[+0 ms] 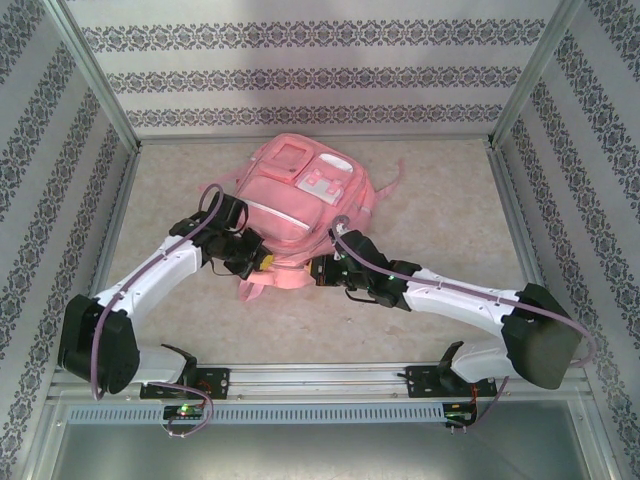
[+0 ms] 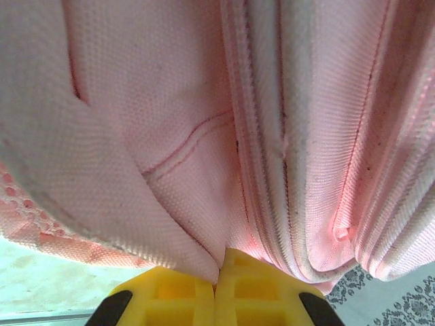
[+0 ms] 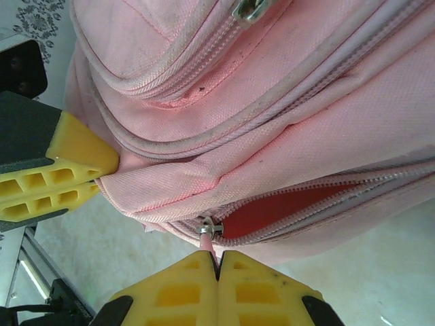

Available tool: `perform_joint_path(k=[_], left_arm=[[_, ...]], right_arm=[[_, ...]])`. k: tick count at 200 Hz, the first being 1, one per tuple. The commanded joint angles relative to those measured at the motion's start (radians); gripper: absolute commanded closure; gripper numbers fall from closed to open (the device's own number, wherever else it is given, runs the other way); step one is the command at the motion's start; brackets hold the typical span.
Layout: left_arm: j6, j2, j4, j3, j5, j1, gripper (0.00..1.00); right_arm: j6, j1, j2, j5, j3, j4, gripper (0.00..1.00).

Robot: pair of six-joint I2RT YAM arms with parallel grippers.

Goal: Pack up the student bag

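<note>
On the beige table (image 1: 440,230) between patterned walls (image 1: 300,80), we see our left gripper (image 2: 217,272) clenched on the pink student bag (image 1: 300,205), near side, and our right gripper (image 3: 217,261) pinching its zipper pull (image 3: 206,239).

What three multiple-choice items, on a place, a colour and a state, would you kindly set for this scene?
1. Where is the bag? A on the table B on the near rail C on the wall
2. What colour are the tool fingers? A blue B yellow C green
3. How is the zip by the right tool? A fully shut B partly open C torn off
Key: A, it lies flat mid-table; B, both wrist views show yellow; B, the inside shows through a gap.
</note>
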Motion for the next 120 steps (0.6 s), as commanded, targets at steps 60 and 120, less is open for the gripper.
perform_joint_path(k=[60, 120], left_arm=[[0.042, -0.046, -0.108, 0.016, -0.114, 0.06, 1.0], [-0.039, -0.028, -0.03, 0.011, -0.024, 0.059, 1.0]], right_arm=[[-0.163, -0.049, -0.081, 0.094, -0.008, -0.172, 1.0], [-0.268, -0.035, -0.106, 0.064, 0.004, -0.225, 1.0]])
